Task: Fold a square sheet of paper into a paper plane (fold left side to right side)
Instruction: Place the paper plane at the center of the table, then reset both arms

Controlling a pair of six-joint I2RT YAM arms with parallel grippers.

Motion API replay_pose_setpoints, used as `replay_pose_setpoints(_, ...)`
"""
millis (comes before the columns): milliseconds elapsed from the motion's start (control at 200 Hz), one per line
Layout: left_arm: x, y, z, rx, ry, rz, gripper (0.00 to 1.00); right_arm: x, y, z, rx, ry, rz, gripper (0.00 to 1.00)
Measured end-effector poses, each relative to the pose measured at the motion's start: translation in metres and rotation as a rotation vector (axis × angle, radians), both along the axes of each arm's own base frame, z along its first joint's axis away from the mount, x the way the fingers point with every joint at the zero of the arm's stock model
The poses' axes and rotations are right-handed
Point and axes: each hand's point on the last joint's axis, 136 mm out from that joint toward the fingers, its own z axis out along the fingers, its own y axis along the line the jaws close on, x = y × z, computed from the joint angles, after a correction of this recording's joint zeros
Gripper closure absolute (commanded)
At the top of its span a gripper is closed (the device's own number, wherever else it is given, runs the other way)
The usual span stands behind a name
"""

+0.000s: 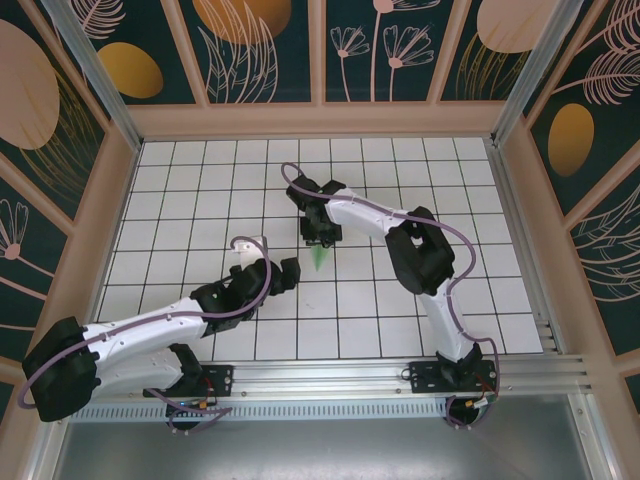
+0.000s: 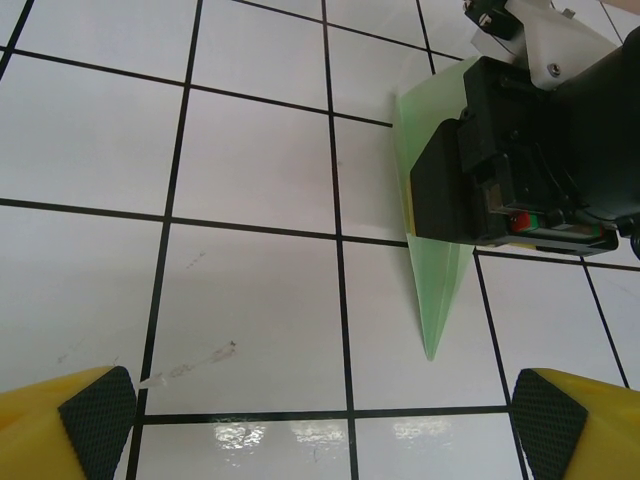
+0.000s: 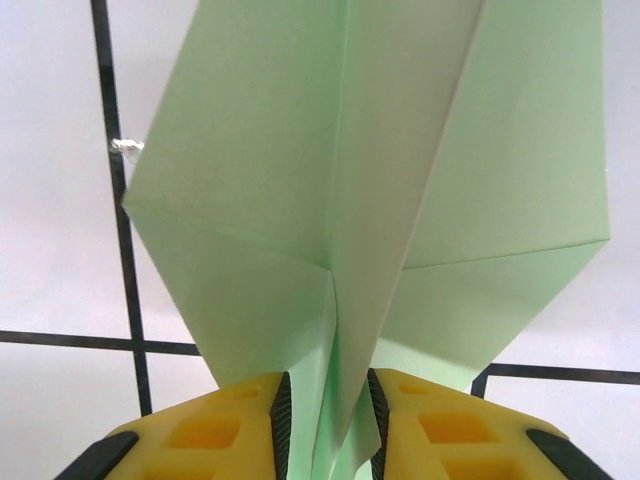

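In the top view, the paper plane is near the centre of the frame, on the white grid of the desk. It looks like a small, slim green shape, and its point is directed toward the lower edge of the frame. The right tool is directly above it in the picture, touching its wide end. The left tool is just to the lower left of the plane, near it but apart from it.

In the right wrist view, the 2 yellow fingers at the bottom of the frame are partly open around the middle fold of the plane. The fold stands between them, and the 2 wings open toward the upper left and the upper right of the frame.

In the left wrist view, the plane is at the right of centre, and its sharp tip points down toward the bottom of the frame. The black body of the right tool at the upper right covers its wide part. I cannot tell if the tip touches the desk. The left tool is open and holds nothing: its 2 black pads are in the lower left and lower right corners, far from each other, with bare white tiles between them.
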Motion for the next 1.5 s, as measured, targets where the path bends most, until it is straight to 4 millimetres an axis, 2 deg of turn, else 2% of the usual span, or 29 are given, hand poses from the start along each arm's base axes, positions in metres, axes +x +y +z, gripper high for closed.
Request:
replay_pose_setpoints(225, 0.001, -0.001, 0.008, -0.012, -0.01, 0.001, 0.01, -0.003, -0.005, 0.006, -0.031, -0.001, 0.004, 0.59)
replay_pose_setpoints(320, 0.001, 0.0, 0.016, -0.033, -0.028, 0.004, 0.01, -0.003, -0.007, 0.02, -0.022, -0.017, 0.011, 0.53)
replay_pose_setpoints(430, 0.002, 0.004, 0.031, -0.07, -0.062, 0.016, 0.02, -0.004, -0.012, 0.061, 0.02, -0.089, 0.023, 0.49)
replay_pose_setpoints(560, 0.013, 0.025, 0.052, -0.117, -0.109, 0.075, 0.02, -0.012, -0.032, 0.135, 0.121, -0.231, 0.029, 0.46)
replay_pose_setpoints(616, 0.021, 0.042, 0.062, -0.13, -0.139, 0.123, 0.02, -0.015, -0.048, 0.165, 0.168, -0.303, 0.016, 0.46)
replay_pose_setpoints(676, 0.028, 0.059, 0.071, -0.132, -0.171, 0.174, 0.02, -0.017, -0.072, 0.189, 0.211, -0.377, -0.014, 0.46)
replay_pose_setpoints(776, 0.036, 0.088, 0.082, -0.095, -0.22, 0.255, 0.02, -0.017, -0.123, 0.204, 0.241, -0.471, -0.095, 0.43)
replay_pose_setpoints(846, 0.039, 0.106, 0.086, -0.038, -0.242, 0.306, 0.01, -0.017, -0.163, 0.202, 0.226, -0.532, -0.168, 0.37)
replay_pose_setpoints(946, 0.042, 0.13, 0.094, 0.045, -0.282, 0.372, 0.01, -0.022, -0.216, 0.191, 0.166, -0.624, -0.263, 0.21)
replay_pose_setpoints(1036, 0.042, 0.149, 0.105, 0.126, -0.337, 0.427, 0.01, -0.029, -0.252, 0.184, 0.106, -0.715, -0.32, 0.01)
replay_pose_setpoints(1126, 0.041, 0.164, 0.115, 0.216, -0.416, 0.472, 0.02, -0.03, -0.286, 0.175, 0.051, -0.811, -0.379, 0.01)
replay_pose_setpoints(1201, 0.041, 0.177, 0.114, 0.299, -0.451, 0.505, 0.02, -0.03, -0.314, 0.155, -0.009, -0.866, -0.426, 0.01)
replay_pose_setpoints(1396, 0.04, 0.224, 0.099, 0.431, -0.478, 0.634, 0.01, -0.04, -0.376, 0.082, -0.154, -0.884, -0.534, 0.01)
replay_pose_setpoints(1501, 0.039, 0.244, 0.083, 0.473, -0.462, 0.682, 0.01, -0.041, -0.394, 0.068, -0.146, -0.924, -0.583, 0.01)
